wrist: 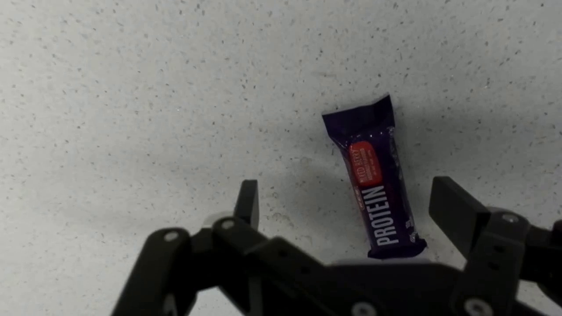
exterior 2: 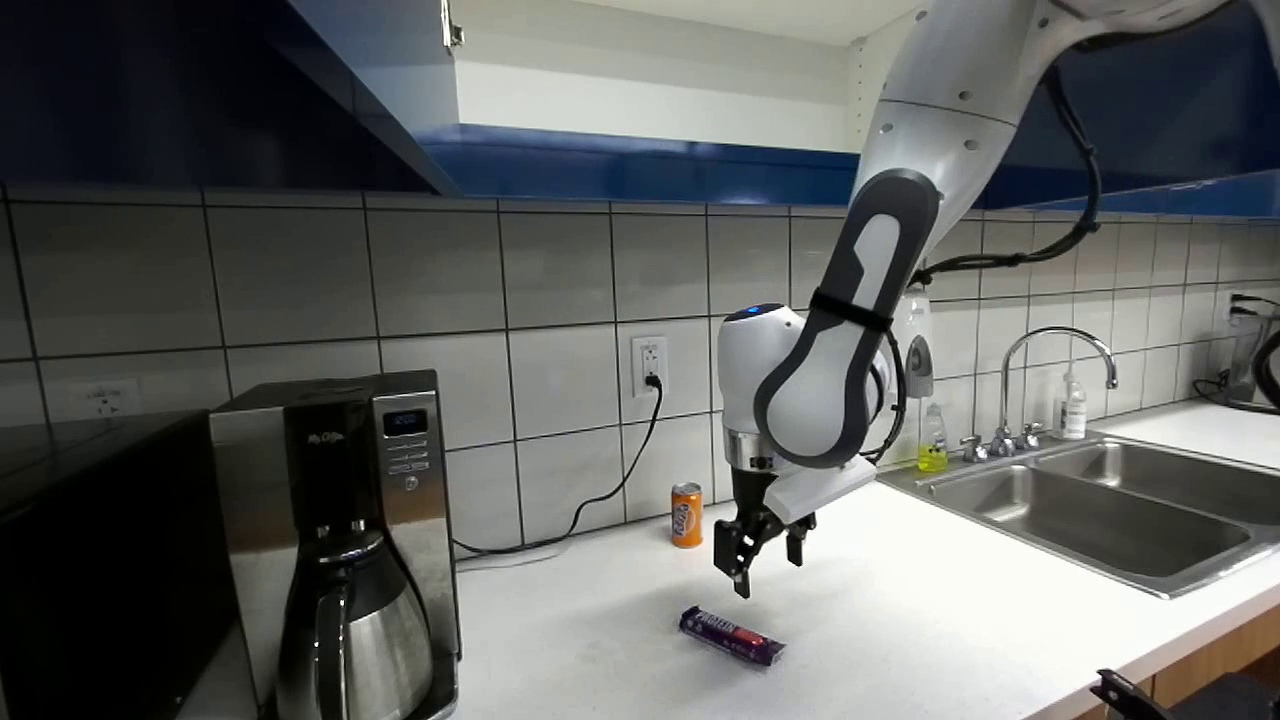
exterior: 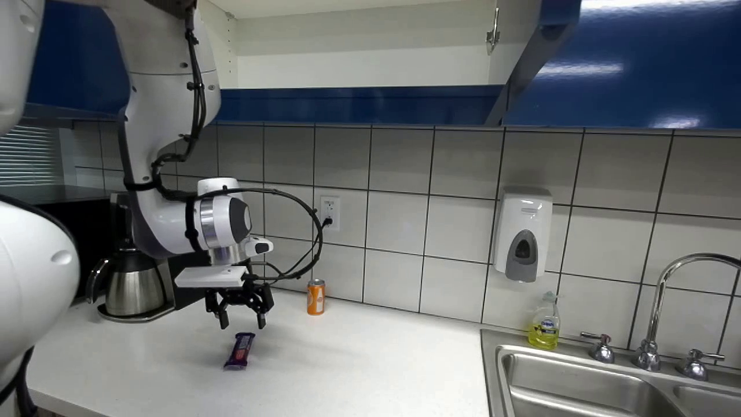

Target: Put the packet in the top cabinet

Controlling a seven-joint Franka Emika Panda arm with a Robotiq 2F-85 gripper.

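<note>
The packet, a dark purple protein bar with a red patch, lies flat on the white counter in both exterior views [exterior: 239,351] [exterior 2: 732,636]. It fills the middle right of the wrist view [wrist: 375,188]. My gripper [exterior: 243,324] points down above the counter, apart from the packet, in both exterior views [exterior 2: 768,574]. In the wrist view the fingers [wrist: 344,193] are spread wide with nothing between them, and the packet lies below, nearer the right finger. The top cabinet [exterior: 359,105] hangs on the wall, blue-edged with a white interior, also in an exterior view [exterior 2: 650,166]. Its front stands open.
An orange can [exterior: 315,297] stands upright near the tiled wall, behind the gripper. A coffee maker [exterior 2: 410,500] with a steel carafe stands at one end. A sink [exterior: 492,370] with a faucet, a dish soap bottle [exterior: 544,327] and a wall soap dispenser [exterior: 524,231] are opposite.
</note>
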